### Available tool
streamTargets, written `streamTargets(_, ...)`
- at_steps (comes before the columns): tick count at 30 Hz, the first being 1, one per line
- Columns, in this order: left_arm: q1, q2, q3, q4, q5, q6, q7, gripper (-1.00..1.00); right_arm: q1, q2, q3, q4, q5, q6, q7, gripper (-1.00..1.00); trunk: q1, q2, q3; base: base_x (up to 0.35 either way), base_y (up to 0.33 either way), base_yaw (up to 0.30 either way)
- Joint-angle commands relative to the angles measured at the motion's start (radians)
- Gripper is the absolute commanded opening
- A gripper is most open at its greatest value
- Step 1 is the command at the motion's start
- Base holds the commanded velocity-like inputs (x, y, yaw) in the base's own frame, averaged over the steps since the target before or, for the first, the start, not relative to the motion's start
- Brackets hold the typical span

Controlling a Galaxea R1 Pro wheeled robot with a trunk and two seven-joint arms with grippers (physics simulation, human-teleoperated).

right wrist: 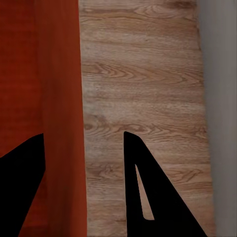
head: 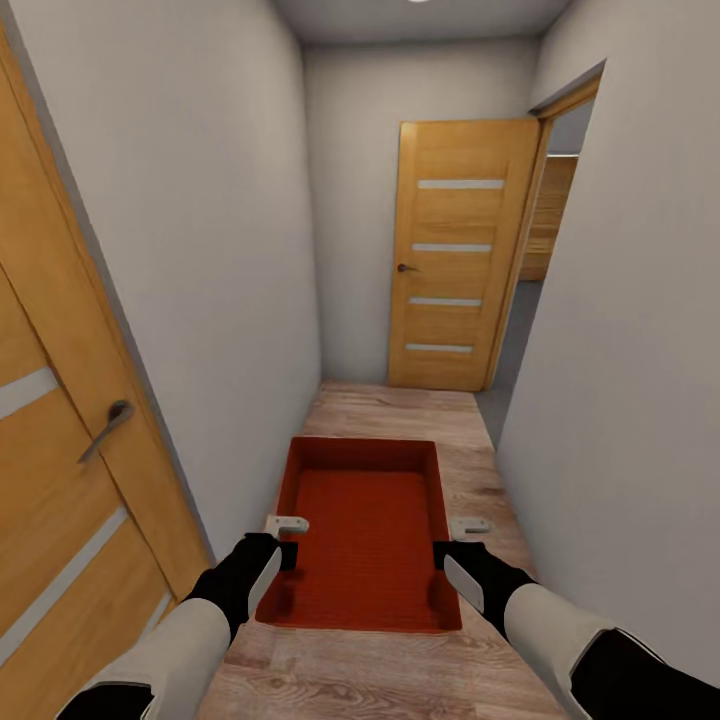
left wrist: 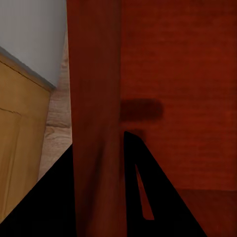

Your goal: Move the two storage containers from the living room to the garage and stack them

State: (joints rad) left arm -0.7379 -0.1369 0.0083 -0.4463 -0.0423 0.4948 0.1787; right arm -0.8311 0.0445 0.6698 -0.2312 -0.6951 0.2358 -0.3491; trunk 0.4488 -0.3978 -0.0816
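**Corridor transit: one bin carried**

Item: your orange-red storage container (head: 365, 540), held level above the wood-plank flooring (head: 400, 410). Left end effector (head: 283, 553) pinches its left wall; right end effector (head: 447, 560) pinches its right wall. Ahead: open wood-panelled door (head: 455, 255).

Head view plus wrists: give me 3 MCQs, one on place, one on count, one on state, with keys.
1. Where is the orange-red rectangular plastic bin?
A. on a sofa
B. held over light wood-plank flooring in a corridor
C. on a car roof

2. How many wood-panelled doors show?
A. one
B. two
C. four

3. The bin's inside is:
A. empty
B. full of books
C. lidded

Key: B, planks show below the bin between white walls; B, one door beside the left arm and one door ahead; A, its bare ribbed bottom shows, with left gripper and right gripper straddling its side walls.
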Motion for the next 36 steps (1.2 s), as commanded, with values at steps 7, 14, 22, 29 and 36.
streamTargets(7,0.0,-0.002,-0.005,0.041,0.025,0.002,0.002,-1.0,-0.002,0.0,-0.027,-0.033,0.025,0.007,-0.005,-1.0,0.001,-0.002,-0.002,0.321,0.0,-0.129)
streamTargets(14,0.0,-0.001,-0.005,0.041,0.025,0.003,0.002,-1.0,-0.002,0.0,-0.027,-0.033,0.025,0.007,-0.005,-1.0,0.001,-0.002,-0.002,0.321,0.0,-0.166)
streamTargets(22,0.0,-0.002,-0.005,0.041,0.025,0.003,0.002,-1.0,-0.002,0.0,-0.027,-0.033,0.025,0.007,-0.005,-1.0,0.001,-0.002,-0.002,0.321,0.0,-0.018)
streamTargets(29,0.0,-0.003,-0.005,0.042,0.025,0.002,0.002,-1.0,-0.002,0.0,-0.027,-0.033,0.025,0.007,-0.005,-1.0,0.001,-0.002,-0.002,0.321,0.0,-0.005)
streamTargets(36,0.0,-0.003,-0.005,0.041,0.025,0.004,0.002,-1.0,-0.002,0.0,-0.027,-0.033,0.025,0.007,-0.005,-1.0,0.001,-0.002,-0.002,0.321,0.0,-0.051)
